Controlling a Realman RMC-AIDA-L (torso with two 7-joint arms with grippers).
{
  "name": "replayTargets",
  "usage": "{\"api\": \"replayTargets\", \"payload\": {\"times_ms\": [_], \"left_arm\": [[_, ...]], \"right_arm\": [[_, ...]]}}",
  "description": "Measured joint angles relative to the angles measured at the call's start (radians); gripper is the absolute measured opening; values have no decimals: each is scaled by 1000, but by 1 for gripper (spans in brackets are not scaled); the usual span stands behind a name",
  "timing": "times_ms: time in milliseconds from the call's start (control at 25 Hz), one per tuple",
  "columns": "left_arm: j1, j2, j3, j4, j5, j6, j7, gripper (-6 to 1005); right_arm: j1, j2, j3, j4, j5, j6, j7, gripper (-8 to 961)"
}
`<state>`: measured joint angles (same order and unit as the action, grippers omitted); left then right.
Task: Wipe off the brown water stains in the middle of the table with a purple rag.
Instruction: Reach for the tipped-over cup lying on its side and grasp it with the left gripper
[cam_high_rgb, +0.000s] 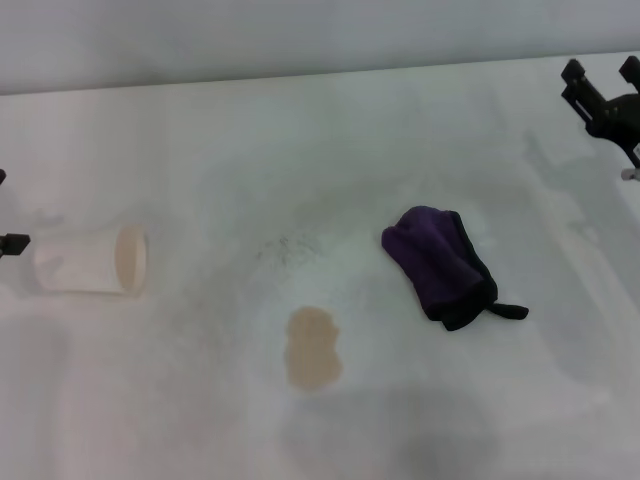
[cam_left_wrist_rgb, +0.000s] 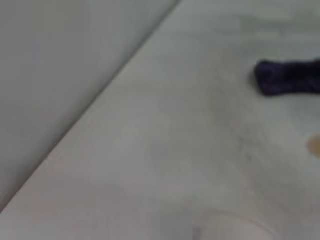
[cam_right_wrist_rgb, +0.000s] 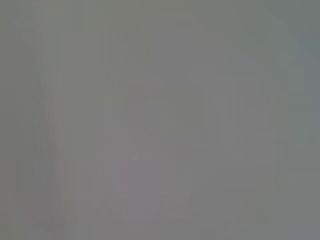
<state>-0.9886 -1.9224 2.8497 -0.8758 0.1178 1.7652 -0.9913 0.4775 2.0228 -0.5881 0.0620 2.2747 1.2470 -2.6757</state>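
The purple rag (cam_high_rgb: 440, 265) lies bunched on the white table (cam_high_rgb: 200, 160), right of centre, its black strap pointing right. The brown water stain (cam_high_rgb: 313, 347), a tan peanut-shaped patch, lies left of the rag and nearer to me, apart from it. My right gripper (cam_high_rgb: 601, 72) is open and empty, raised at the far right, well beyond the rag. Only a small black part of my left gripper (cam_high_rgb: 12, 240) shows at the left edge. The left wrist view shows the rag (cam_left_wrist_rgb: 287, 76) and a sliver of the stain (cam_left_wrist_rgb: 315, 146). The right wrist view shows only plain grey.
A white paper cup (cam_high_rgb: 90, 260) lies on its side at the left, mouth toward the centre, next to the left gripper. A faint grey speckled smudge (cam_high_rgb: 290, 245) marks the table beyond the stain. The table's far edge (cam_high_rgb: 300, 72) meets a grey wall.
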Motion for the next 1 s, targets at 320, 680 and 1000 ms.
{"api": "replayTargets", "payload": {"times_ms": [320,680,1000], "left_arm": [[-73,-46,1,-96,83,-7,204,887],[-97,-67,0,-97,122,-14,372,888],[-112,-125,0,-104,174,-79,411,887]], "right_arm": [[-4,5,86,14,0,2,21,858],[0,6,111,80,0,5,23,858],[14,5,112,105,-4,11,23,858]]}}
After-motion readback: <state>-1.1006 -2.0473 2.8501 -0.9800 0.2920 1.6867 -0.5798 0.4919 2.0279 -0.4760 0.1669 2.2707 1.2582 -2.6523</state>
